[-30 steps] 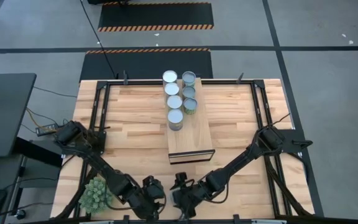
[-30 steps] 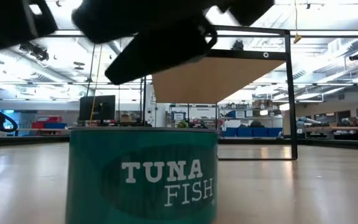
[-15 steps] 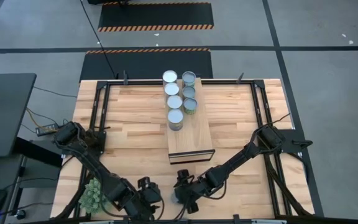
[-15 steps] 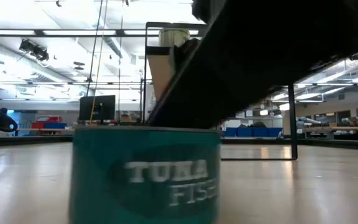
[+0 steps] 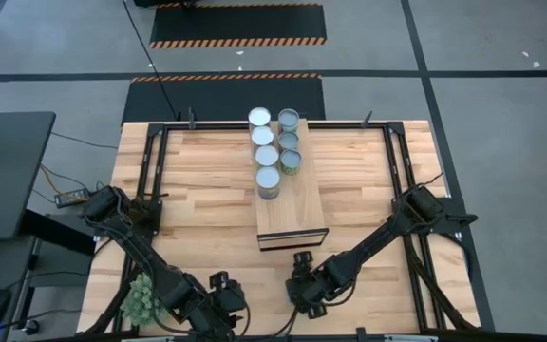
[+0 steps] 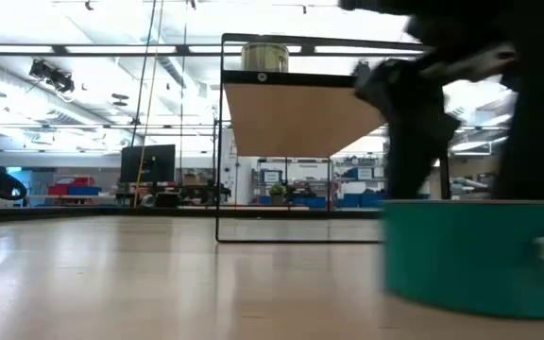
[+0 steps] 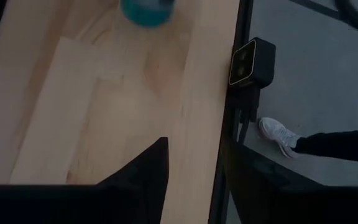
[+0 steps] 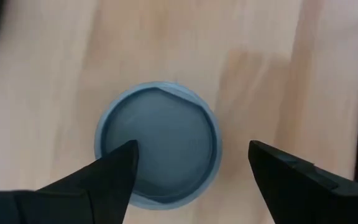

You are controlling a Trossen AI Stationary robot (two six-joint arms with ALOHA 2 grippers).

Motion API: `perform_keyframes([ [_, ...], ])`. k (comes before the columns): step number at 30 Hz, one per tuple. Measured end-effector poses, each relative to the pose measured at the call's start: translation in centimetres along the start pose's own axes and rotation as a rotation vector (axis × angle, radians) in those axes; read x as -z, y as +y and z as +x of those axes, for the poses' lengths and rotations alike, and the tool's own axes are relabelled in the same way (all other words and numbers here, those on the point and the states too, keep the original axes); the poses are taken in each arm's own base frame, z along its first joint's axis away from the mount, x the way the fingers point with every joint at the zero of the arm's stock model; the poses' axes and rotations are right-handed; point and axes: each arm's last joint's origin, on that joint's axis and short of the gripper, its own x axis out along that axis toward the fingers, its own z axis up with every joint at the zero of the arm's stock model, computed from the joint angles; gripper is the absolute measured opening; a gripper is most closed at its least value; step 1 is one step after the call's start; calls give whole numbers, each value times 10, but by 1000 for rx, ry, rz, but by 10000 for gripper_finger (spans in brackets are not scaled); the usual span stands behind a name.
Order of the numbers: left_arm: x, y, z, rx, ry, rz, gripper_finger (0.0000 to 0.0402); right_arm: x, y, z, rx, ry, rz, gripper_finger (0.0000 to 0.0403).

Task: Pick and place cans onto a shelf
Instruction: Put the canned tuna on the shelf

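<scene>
Right end effector (image 8: 191, 165) open over can (image 8: 157, 144), butcher-block tabletop (image 5: 359, 190)

Long light-wood box shelf (image 5: 291, 204) mid-table, seven small round metal cans (image 5: 268, 180) in two rows on its far half, eighth teal-walled can (image 8: 157, 144) on tabletop near shelf's front end, spiky green plant ball (image 5: 142, 295) well left of that end

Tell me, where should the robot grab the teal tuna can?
Probably around its round side wall, coming straight down from above. The teal tuna can stands upright on the tabletop, flat lid up, and the right gripper hangs over it, jaws open wide on either side.
</scene>
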Motion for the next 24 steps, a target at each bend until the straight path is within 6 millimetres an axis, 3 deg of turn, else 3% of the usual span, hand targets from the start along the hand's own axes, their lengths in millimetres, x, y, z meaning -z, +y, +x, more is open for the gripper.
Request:
perform_keyframes([
  [7,0,0,0,0,0,11,155,23,8,-18,8,184,-31,311],
  [15,0,0,0,0,0,24,155,20,10,-61,-14,88,62,311],
  [19,0,0,0,0,0,24,155,25,19,-63,2,3,101,318],
  [24,0,0,0,0,0,24,155,33,25,-48,-52,5,125,357],
])
